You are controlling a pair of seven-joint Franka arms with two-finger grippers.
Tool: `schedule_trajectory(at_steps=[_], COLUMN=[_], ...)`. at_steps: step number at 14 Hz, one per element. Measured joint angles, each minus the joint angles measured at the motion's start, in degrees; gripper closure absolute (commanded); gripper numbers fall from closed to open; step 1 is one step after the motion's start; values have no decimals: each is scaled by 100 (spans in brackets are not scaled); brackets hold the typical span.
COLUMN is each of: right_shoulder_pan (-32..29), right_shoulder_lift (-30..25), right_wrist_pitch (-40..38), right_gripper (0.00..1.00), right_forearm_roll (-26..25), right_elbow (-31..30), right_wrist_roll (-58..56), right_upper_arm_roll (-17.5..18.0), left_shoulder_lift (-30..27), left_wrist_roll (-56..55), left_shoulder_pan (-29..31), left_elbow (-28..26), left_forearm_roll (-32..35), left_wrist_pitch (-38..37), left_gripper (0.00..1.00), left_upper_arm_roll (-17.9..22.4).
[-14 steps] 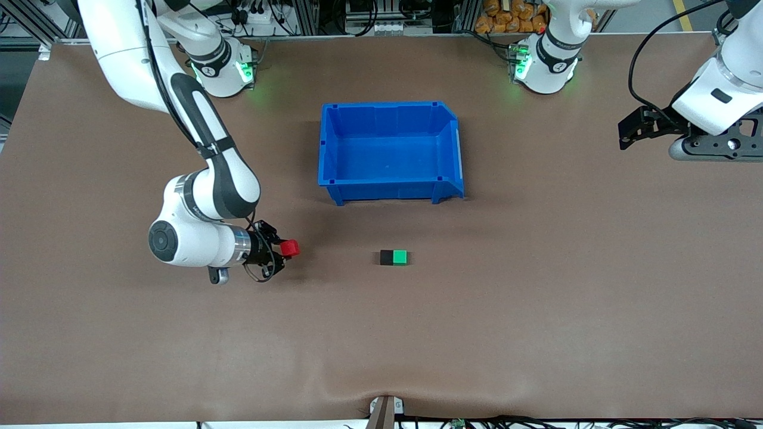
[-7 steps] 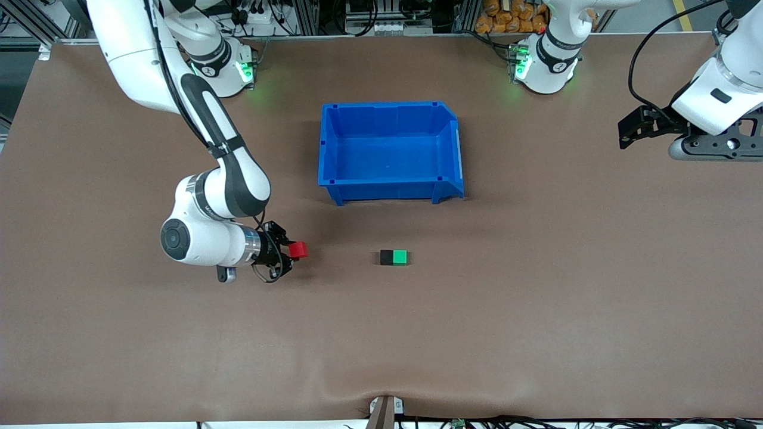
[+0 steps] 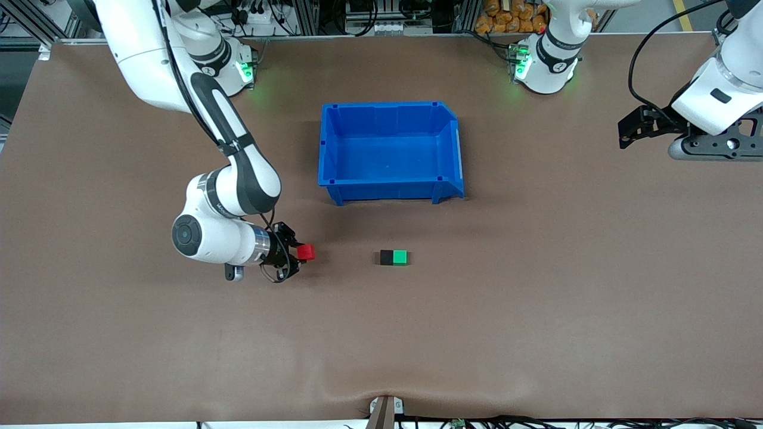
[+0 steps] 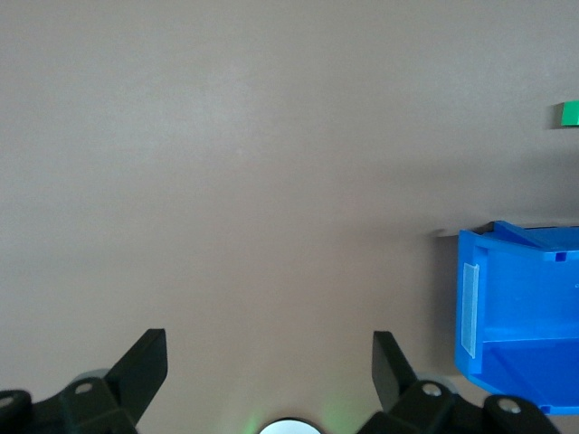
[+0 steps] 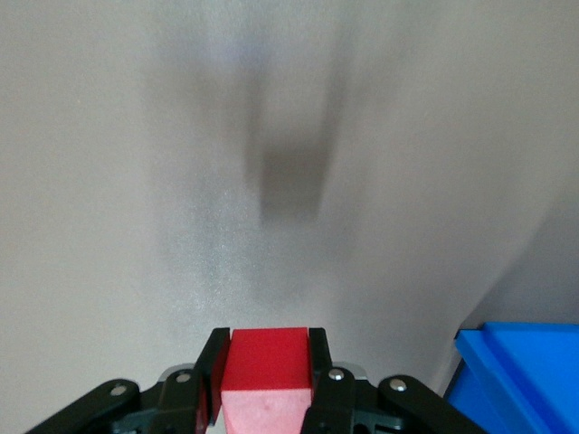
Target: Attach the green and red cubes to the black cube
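The black cube (image 3: pixel 387 257) and the green cube (image 3: pixel 400 257) sit joined side by side on the table, nearer to the front camera than the blue bin; the green cube lies toward the left arm's end. My right gripper (image 3: pixel 301 253) is shut on the red cube (image 3: pixel 306 252) and holds it just above the table, toward the right arm's end from the black cube. The red cube (image 5: pixel 268 357) fills the gap between the fingers in the right wrist view. My left gripper (image 4: pixel 270 362) is open and empty, waiting high at its end of the table. The green cube (image 4: pixel 569 114) shows at the left wrist view's edge.
An empty blue bin (image 3: pixel 334 152) stands in the table's middle, farther from the front camera than the cubes. It also shows in the left wrist view (image 4: pixel 507 298) and the right wrist view (image 5: pixel 520 380). Brown mat covers the table.
My right gripper has carried the red cube along the table toward the black and green pair. The left arm and the joined cubes have not moved.
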Motion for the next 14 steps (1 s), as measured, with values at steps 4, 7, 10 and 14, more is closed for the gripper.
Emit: schedule_trajectory(at_steps=[4, 7, 10, 14], right_shoulder_pan=[63, 148, 261, 426], right_shoulder_lift=[63, 103, 190, 357], right_wrist_pitch=[139, 310, 427, 606], right_gripper=[100, 100, 100, 100], right_forearm_roll=[1, 2, 2, 3], right_elbow=[11, 14, 91, 236], right_wrist_roll=[195, 373, 577, 840], right_upper_arm_roll=[0, 0, 0, 0], left_shoulder_lift=[0, 0, 0, 0], left_wrist_roll=[0, 0, 0, 0], left_shoulder_pan=[0, 0, 0, -1], left_elbow=[0, 0, -10, -17], left_forearm_roll=[0, 0, 0, 0], left_wrist_pitch=[-3, -5, -15, -18], left_gripper=[0, 0, 0, 0], left_upper_arm_roll=[0, 0, 0, 0])
